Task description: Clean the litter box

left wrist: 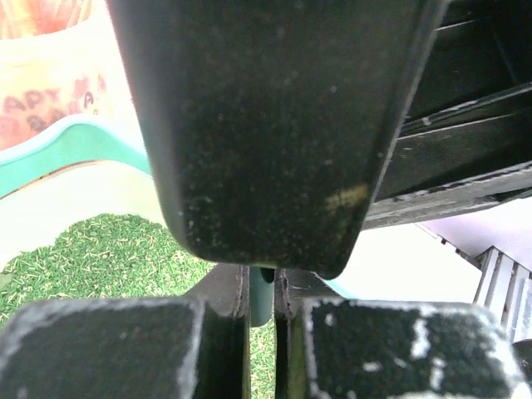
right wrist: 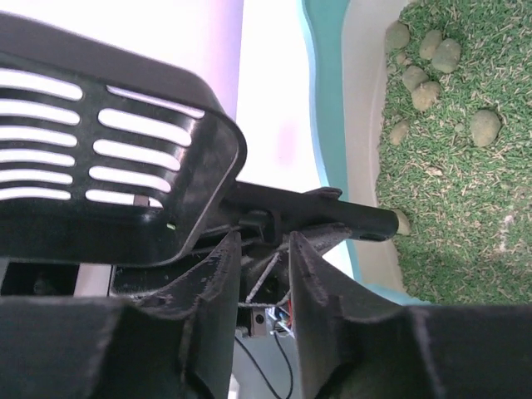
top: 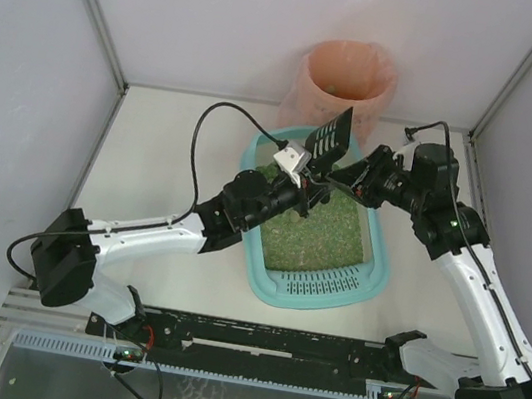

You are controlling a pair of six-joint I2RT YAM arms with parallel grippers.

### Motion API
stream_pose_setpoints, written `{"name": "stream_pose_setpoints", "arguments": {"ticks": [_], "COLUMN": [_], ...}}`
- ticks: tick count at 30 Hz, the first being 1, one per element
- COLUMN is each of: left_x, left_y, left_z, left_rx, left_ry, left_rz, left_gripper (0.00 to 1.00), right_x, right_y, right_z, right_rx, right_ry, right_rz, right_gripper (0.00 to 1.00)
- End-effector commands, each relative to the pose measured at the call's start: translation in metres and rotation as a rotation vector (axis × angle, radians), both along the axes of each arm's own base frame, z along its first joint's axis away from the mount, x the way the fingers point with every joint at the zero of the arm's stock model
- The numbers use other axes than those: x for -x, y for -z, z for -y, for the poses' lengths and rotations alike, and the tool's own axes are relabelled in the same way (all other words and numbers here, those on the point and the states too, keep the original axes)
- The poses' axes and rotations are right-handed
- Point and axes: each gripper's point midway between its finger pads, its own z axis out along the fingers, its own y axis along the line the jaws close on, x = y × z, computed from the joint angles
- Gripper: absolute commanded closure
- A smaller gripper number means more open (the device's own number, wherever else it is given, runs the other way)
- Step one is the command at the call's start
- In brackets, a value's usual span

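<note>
Left tool pinched narrow by scoop, right tool straddling handle, grip unclear, bag lettering unreadable

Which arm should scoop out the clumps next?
Probably left: the left gripper is shut at the base of the scoop, which sticks out ahead over the litter box. The right gripper has its fingers apart beside the handle.

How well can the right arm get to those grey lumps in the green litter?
Probably yes: the right gripper hovers close by the lumps, which lie bare in the litter box, nothing between. It's busy at the scoop, though.
</note>
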Motion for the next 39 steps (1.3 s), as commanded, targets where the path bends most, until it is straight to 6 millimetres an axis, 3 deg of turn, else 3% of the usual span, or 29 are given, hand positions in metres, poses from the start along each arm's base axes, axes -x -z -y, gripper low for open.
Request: {"name": "stream_pose_setpoints", "arguments": {"ticks": [1,4,8,14,20,23,25,34,39], "left_x": [0.0,-0.002,-0.003,0.006,0.026,0.034,0.038,0.04,0.04], "left_y": [-0.056,-0.058,-0.069,-0.112,-0.142,-0.15,-0.156,-0.153,-0.143], "left_z": [-0.013,-0.018,-0.024,-0.045,-0.05,-0.057,-0.061,-0.059,-0.054], "left_rx": [0.118,0.157,0.246,0.577,0.745,0.797,0.83,0.866,0.855], "left_ry": [-0.027,-0.026,0.004,0.171,0.334,0.386,0.419,0.459,0.473], "left_rz": [0.072,0.035,-0.014,-0.102,-0.138,-0.138,-0.142,-0.201,-0.223], "left_gripper": [1.0,1.0,1.0,1.0,1.0,1.0,1.0,1.0,1.0], "right_x": [0.005,0.003,0.005,0.017,0.036,0.043,0.041,0.048,0.044], "right_y": [-0.018,-0.006,-0.006,-0.019,-0.049,-0.063,-0.062,-0.089,-0.091], "right_z": [0.013,0.031,0.051,0.062,0.049,0.044,0.043,0.021,0.006], "right_rx": [-0.003,0.048,0.073,-0.025,-0.207,-0.205,-0.164,-0.197,-0.213], "right_ry": [0.038,0.117,0.215,0.273,0.182,0.118,0.099,-0.07,-0.18], "right_rz": [0.073,0.087,0.159,0.359,0.54,0.628,0.669,0.84,0.839], "right_gripper": [0.67,0.58,0.54,0.5,0.43,0.41,0.34,0.3,0.32]}}
